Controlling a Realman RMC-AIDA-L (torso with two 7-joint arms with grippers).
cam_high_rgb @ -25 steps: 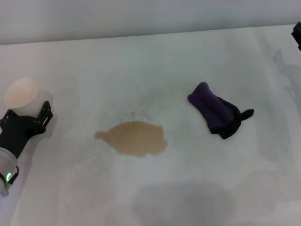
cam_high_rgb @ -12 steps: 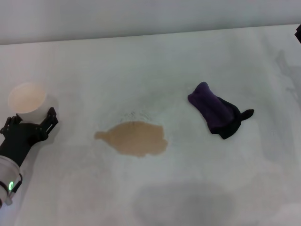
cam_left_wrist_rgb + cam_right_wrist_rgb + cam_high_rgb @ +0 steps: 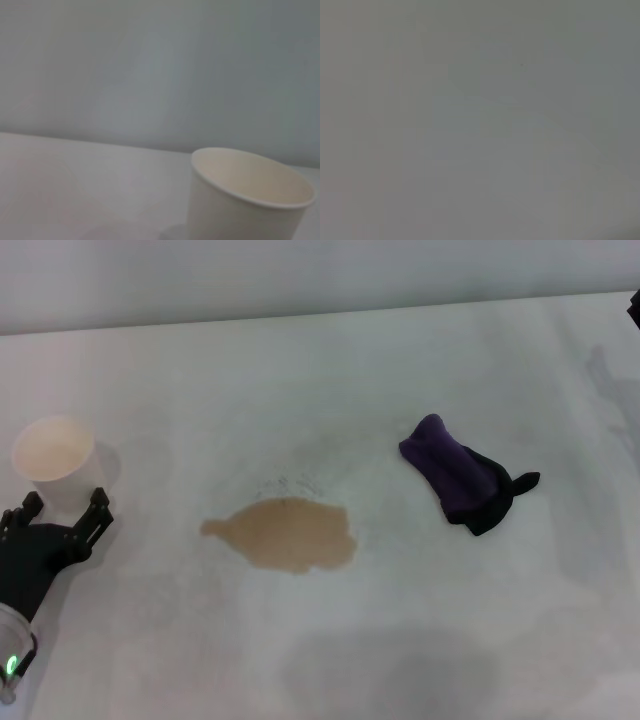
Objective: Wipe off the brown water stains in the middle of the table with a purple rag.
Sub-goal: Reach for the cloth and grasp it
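**Rag untouched: grasp notes**

Purple rag (image 3: 463, 481) lies bunched on the surface (image 3: 330, 370), right of the brown water stains (image 3: 285, 533). Likely soft, light; pinch the raised purple fold. Left gripper (image 3: 55, 517) fingers spread, empty, beside paper cup (image 3: 52, 450). Right gripper's (image 3: 634, 304) fingers: cannot tell.

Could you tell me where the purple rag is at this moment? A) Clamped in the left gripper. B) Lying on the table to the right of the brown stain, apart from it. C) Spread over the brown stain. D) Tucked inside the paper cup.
B: the purple rag lies on the table to the right of the brown water stains, with bare tabletop between them and no gripper touching it.
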